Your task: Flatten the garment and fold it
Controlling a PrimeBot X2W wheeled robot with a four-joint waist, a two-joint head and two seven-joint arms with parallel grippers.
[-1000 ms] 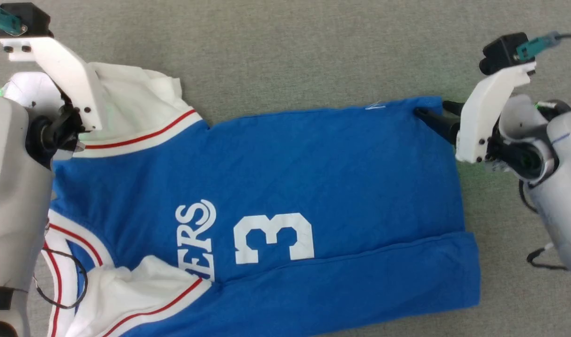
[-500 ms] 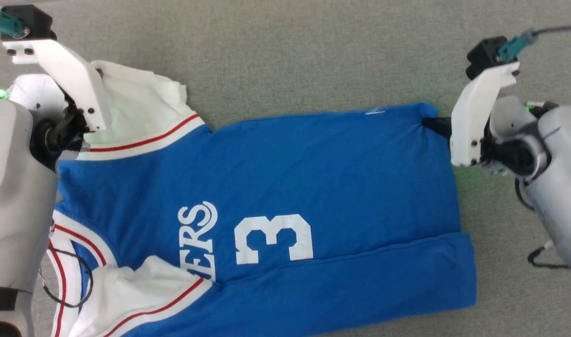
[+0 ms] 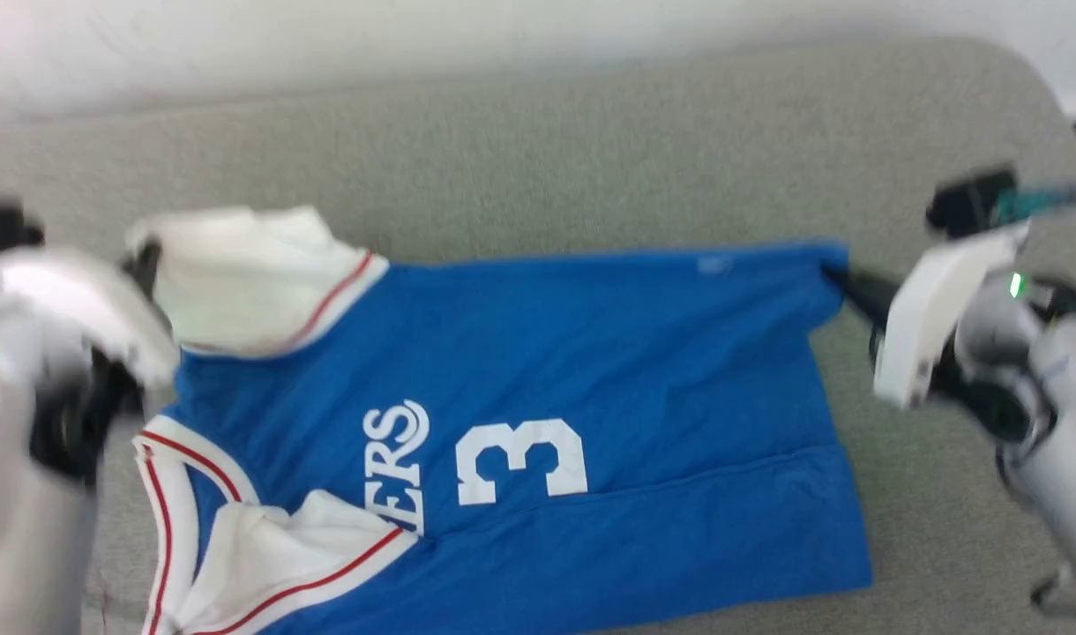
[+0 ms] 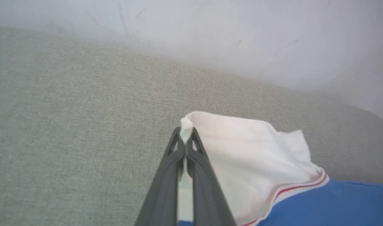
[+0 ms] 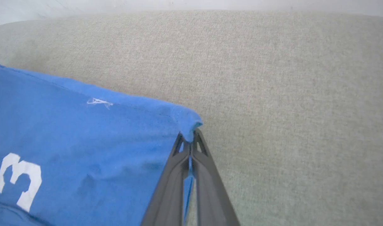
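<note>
Two pinches on: left gripper (image 4: 186, 135) clamped on sleeve (image 4: 241, 157) tip, right gripper (image 5: 190, 138) clamped on hem corner (image 5: 185, 121). Blue shirt (image 3: 538, 370) mid-frame on grey cushion (image 3: 591, 141), lower edge doubled over. Risk: thin bites slip under pull; uneven tension skews fold.

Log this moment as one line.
left end effector: shut on garment white sleeve | right end effector: shut on blue hem corner | front up

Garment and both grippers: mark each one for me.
garment (image 3: 538, 353): head view, blue front panel above the 3.
left gripper (image 4: 186, 134): left wrist view, between fingertips pinching the white sleeve.
right gripper (image 5: 189, 138): right wrist view, between fingertips pinching the blue hem corner.
</note>
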